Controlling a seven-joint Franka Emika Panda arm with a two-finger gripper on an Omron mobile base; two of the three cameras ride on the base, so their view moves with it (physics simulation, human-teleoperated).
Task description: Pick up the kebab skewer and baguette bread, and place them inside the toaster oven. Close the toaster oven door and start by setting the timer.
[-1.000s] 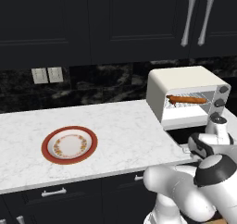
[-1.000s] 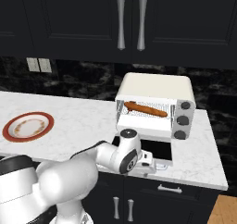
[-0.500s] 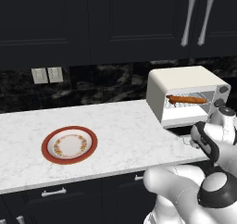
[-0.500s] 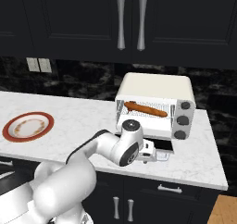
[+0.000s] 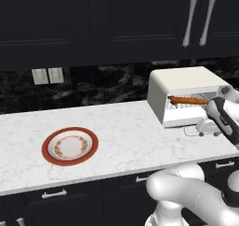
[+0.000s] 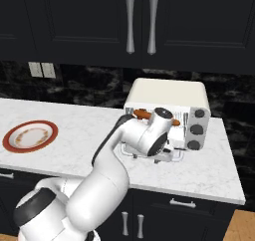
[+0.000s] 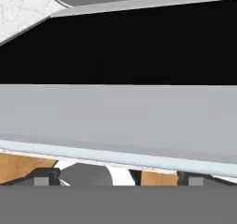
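At three o'clock on the bench (image 5: 121,136), open toaster oven (image 5: 184,96) with baguette (image 5: 189,100) inside; gripper (image 7: 115,176) spread wide, empty, against partly raised door (image 7: 115,121).

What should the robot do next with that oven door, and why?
Probably lift the toaster oven door up to shut it. The baguette bread already lies on the rack inside the toaster oven, the door hangs open but partly raised, and the open gripper is right at it.
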